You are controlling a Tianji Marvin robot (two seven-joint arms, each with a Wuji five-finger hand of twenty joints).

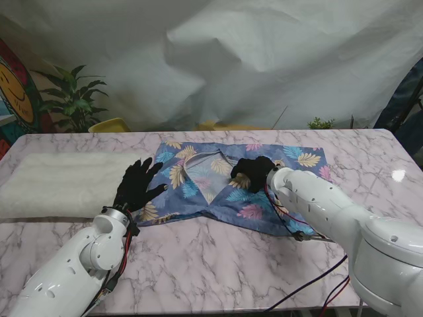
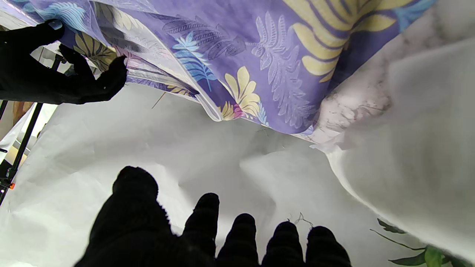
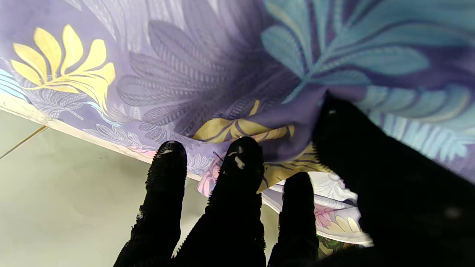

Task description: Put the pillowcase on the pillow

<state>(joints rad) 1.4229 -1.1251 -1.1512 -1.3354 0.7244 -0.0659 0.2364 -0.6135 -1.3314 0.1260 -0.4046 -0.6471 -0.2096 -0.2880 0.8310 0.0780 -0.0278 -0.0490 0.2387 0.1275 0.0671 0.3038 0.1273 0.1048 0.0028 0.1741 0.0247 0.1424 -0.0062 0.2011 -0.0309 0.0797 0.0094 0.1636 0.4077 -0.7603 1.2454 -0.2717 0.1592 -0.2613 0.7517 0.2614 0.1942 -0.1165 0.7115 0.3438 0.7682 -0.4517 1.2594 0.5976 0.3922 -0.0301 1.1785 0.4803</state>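
Black-gloved, my right hand (image 1: 253, 173) is pinched on the pillowcase (image 1: 228, 191): in the right wrist view the thumb and the fingers (image 3: 241, 163) meet around a bunched fold of the blue leaf-print cloth (image 3: 207, 74), lifting it slightly off the rest of the fabric. From the stand's view that grip sits near the middle of the pillowcase, just beside the raised opening flap, which shows a paler lining. My left hand (image 1: 137, 185) holds nothing; its fingers (image 2: 207, 215) are spread apart, and it hovers above the pillowcase's left edge, the fingertips over the corner of the cloth. The pillowcase lies spread flat on the marble table (image 1: 218, 264), reaching from my left hand across to the right, past my right hand. The white pillow (image 1: 63, 185) lies flat on the table to the left of the pillowcase, just beside my left hand and outside the case. In the left wrist view the pillow (image 2: 415, 155) appears next to the pillowcase edge (image 2: 259, 74), with marble showing between them.
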